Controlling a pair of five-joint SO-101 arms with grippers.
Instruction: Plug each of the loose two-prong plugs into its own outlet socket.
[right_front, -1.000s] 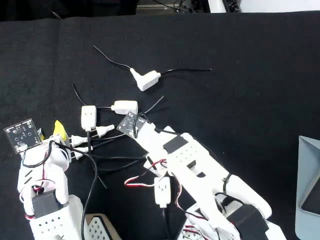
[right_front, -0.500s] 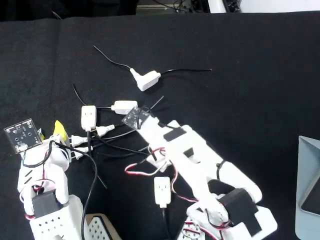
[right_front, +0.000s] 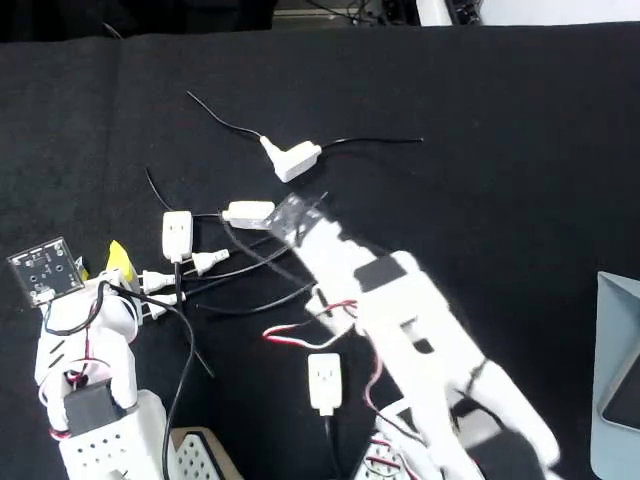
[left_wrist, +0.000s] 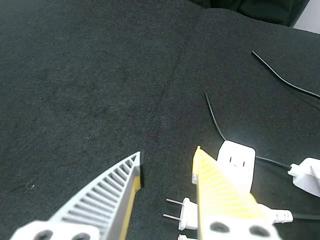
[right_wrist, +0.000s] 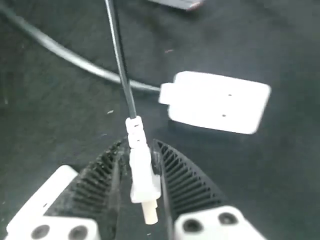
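Lighting: even and soft, from above.
I log few shadows on the matte black table (right_front: 520, 150); the white block (right_wrist: 217, 102) glares, washed out, on my right wrist camera.

We see a white two-prong plug (right_wrist: 141, 170) clamped lengthwise between the right gripper (right_wrist: 139, 146) fingers, with its black cord running out past the tips. A flat white outlet socket (right_wrist: 217, 102) lies just beyond those fingertips. A second plug (left_wrist: 184, 214), prongs bare, lies between the spread left gripper (left_wrist: 167, 152) fingers. A second socket (left_wrist: 235, 159) lies partly behind the yellow finger.
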